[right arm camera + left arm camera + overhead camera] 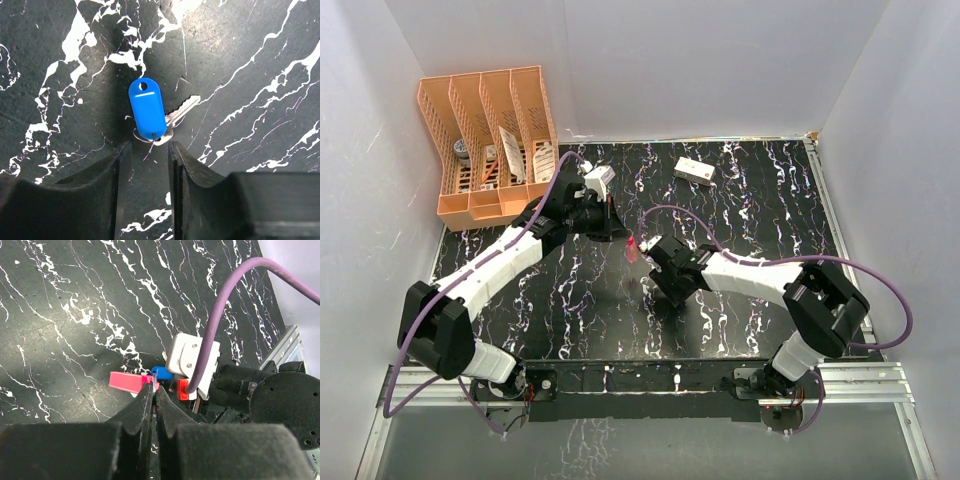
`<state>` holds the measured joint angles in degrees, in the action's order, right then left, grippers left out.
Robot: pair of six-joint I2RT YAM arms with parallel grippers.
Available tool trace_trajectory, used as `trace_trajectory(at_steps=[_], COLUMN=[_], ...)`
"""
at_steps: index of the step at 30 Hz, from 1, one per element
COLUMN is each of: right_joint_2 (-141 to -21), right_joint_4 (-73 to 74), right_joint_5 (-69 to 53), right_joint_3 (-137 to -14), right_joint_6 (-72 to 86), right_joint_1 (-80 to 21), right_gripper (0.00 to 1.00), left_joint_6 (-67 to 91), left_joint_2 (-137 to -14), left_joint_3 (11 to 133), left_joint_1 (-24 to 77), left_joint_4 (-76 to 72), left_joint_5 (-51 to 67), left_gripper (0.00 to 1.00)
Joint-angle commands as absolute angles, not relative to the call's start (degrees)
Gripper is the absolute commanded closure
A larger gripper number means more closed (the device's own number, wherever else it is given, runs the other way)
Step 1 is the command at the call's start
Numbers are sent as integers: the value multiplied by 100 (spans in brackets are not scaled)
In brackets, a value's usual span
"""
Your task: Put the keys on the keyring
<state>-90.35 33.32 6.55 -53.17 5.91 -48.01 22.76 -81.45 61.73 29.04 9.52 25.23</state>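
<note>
Just ahead of the released right hand (148, 147) lies the blue key (147, 110), untouched; left hand (155, 388) clenched.

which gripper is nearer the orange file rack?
Left. The left gripper is right of the orange file rack, off its near corner; the right gripper lies farther right, past the left one.

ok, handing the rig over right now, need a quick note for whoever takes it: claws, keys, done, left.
Left claw: shut on the pink key.
Right claw: open, empty, with the blue key just ahead of its fingertips.
Done: the pink key is up off the table, and the blue key has a thin ring at its end.
Left: pink key not visibly on that ring; likely still needs threading on.
</note>
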Motion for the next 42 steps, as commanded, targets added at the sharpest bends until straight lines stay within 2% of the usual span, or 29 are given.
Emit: trace_trajectory(at_steps=[1, 16, 28, 42], right_joint_2=[-9054, -9173, -8904, -8279], right_joint_4=[2896, 2687, 2603, 2210], right_joint_5=[785, 735, 393, 387], right_joint_3=[-5546, -5523, -5513, -5359], right_joint_6=[409, 309, 359, 604], right_joint_1=[-4841, -4835, -4835, -4840], right_gripper=[69, 79, 100, 100], left_joint_6=[2241, 2215, 2179, 2183], left_joint_2=[-7866, -7866, -7865, -7865], left_joint_3=[6180, 6170, 6146, 6117], left_joint_1=[2880, 2874, 2872, 2865], left_joint_4=[1125, 1151, 1195, 1177], left_joint_5=[2505, 2469, 2412, 2372], left_gripper=[100, 100, 100, 100])
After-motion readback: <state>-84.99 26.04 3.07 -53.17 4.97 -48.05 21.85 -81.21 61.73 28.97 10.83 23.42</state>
